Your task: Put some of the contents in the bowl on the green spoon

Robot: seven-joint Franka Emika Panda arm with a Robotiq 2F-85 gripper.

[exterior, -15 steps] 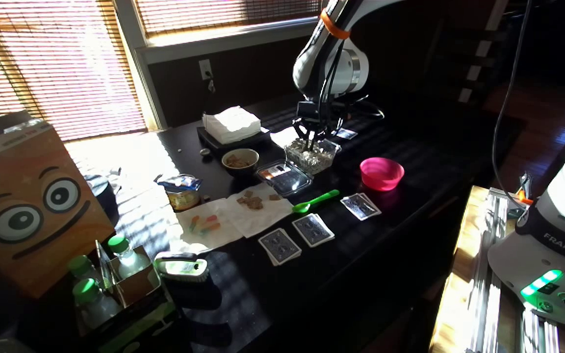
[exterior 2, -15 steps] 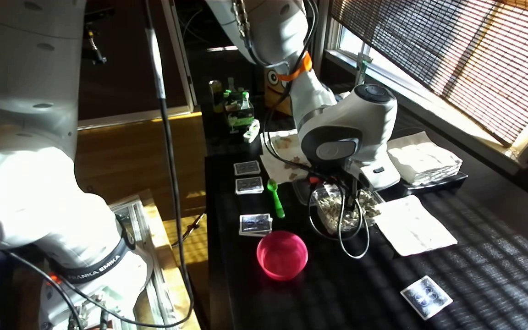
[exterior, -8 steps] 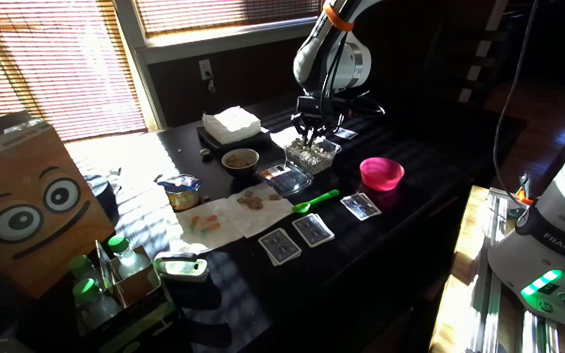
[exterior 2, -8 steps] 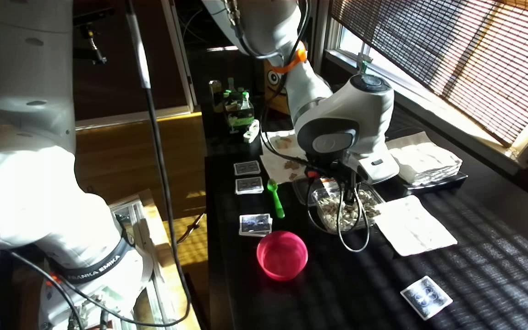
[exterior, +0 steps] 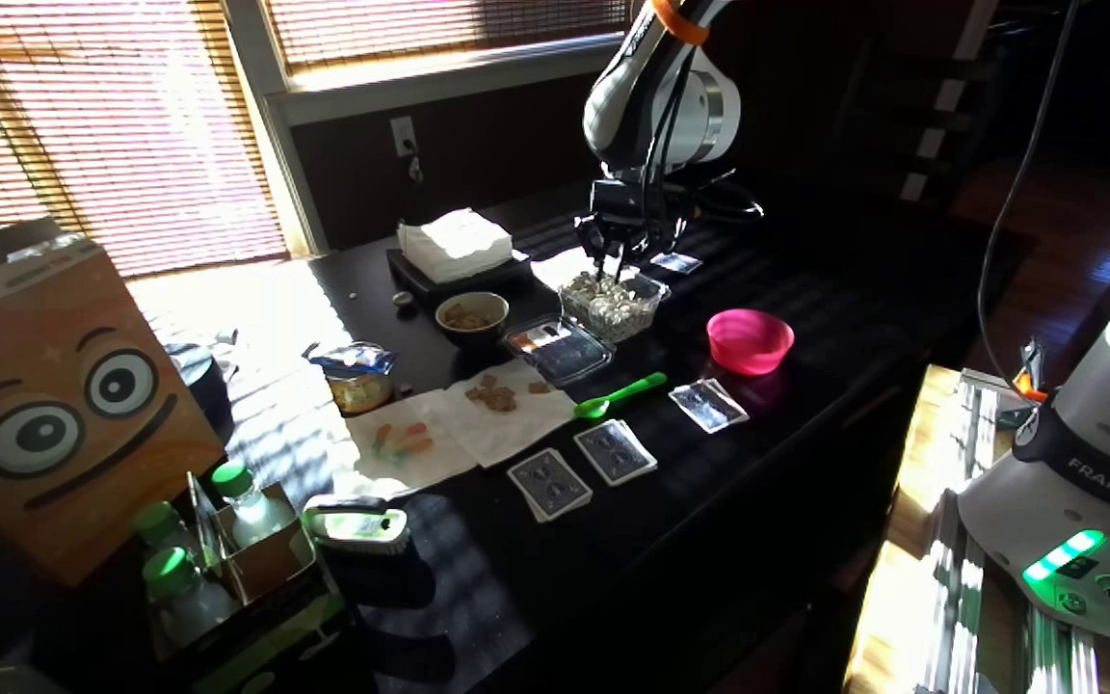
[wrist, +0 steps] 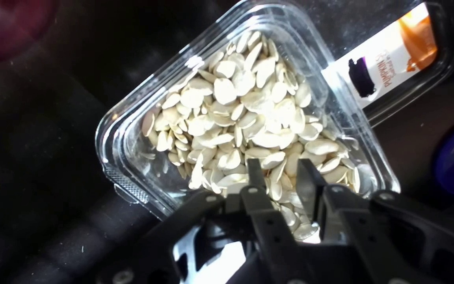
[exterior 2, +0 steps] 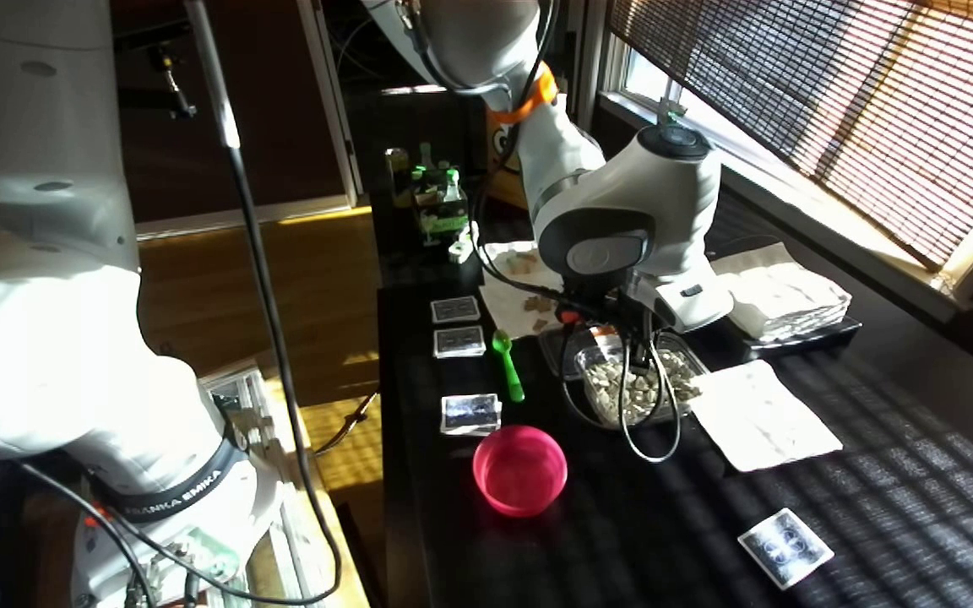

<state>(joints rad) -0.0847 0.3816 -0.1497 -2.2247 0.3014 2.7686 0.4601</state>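
Observation:
My gripper (wrist: 280,167) hangs over a clear plastic tub (exterior: 628,326) of pale pumpkin seeds (wrist: 246,118). Its two fingers stand a modest gap apart, and loose seeds show between and below them; I see nothing gripped. Whether the fingertips touch the seeds cannot be told. The green spoon (exterior: 634,388) lies on the dark table, nearer the robot's base than the tub, its scoop toward the napkins. A pink bowl (exterior: 751,362) sits beyond its handle end, with nothing visible inside. A small dark bowl (exterior: 470,335) contains brown pieces. Which bowl the task means is unclear.
The tub's open lid (exterior: 560,349) lies beside it. Stacks of cards (exterior: 549,485) flank the spoon. Napkins (exterior 2: 520,291) bearing brown squares and gummy sweets lie past its scoop. A napkin stack (exterior: 456,246) stands behind; a cable loop (exterior 2: 654,456) hangs from the wrist.
The fingers have parted from nearly together to a visible gap. My gripper has risen slightly above the seeds. Spoon, bowls and tub have stayed put.

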